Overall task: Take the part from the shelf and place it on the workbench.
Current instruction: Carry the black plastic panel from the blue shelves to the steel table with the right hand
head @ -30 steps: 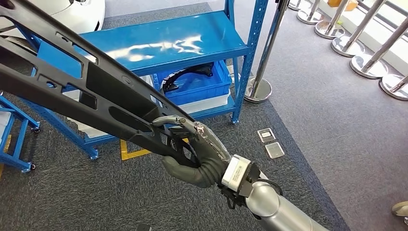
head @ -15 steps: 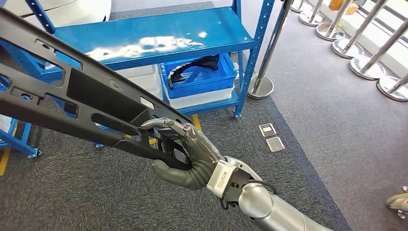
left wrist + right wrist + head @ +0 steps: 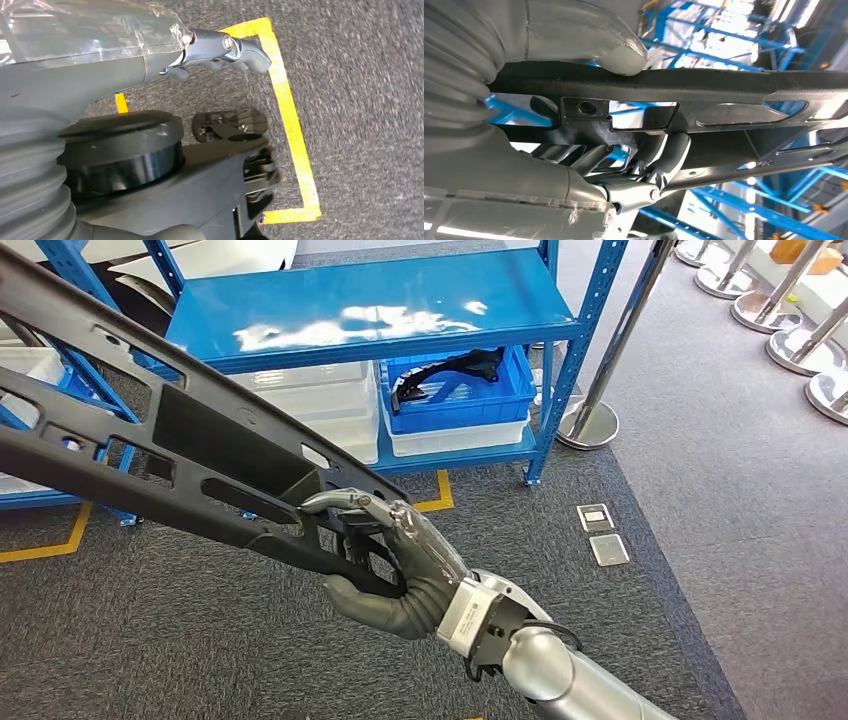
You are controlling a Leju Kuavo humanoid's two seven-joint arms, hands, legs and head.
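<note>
A long black frame-like part (image 3: pixel 180 440) with several cut-outs stretches from the upper left of the head view down to the middle. My right hand (image 3: pixel 400 565) grips its near end, fingers hooked through a cut-out and thumb beneath. The right wrist view shows the part (image 3: pixel 704 90) clamped between the thumb (image 3: pixel 624 55) and the fingers (image 3: pixel 664 160). My left hand (image 3: pixel 100 75) hangs over the grey carpet, its fingers (image 3: pixel 235 50) loosely bent and holding nothing.
A blue metal shelf (image 3: pixel 370 315) stands ahead. Its lower level carries a blue bin (image 3: pixel 460 405) with another black part (image 3: pixel 445 375) and white bins (image 3: pixel 320 410). A stanchion base (image 3: pixel 588 425) sits right of it. Floor plates (image 3: pixel 603 533) and yellow tape (image 3: pixel 40 545) mark the carpet.
The whole picture has shifted: the shelf and stanchions have slid to the right, so the camera has turned. My right hand keeps the same hold on the black part.
</note>
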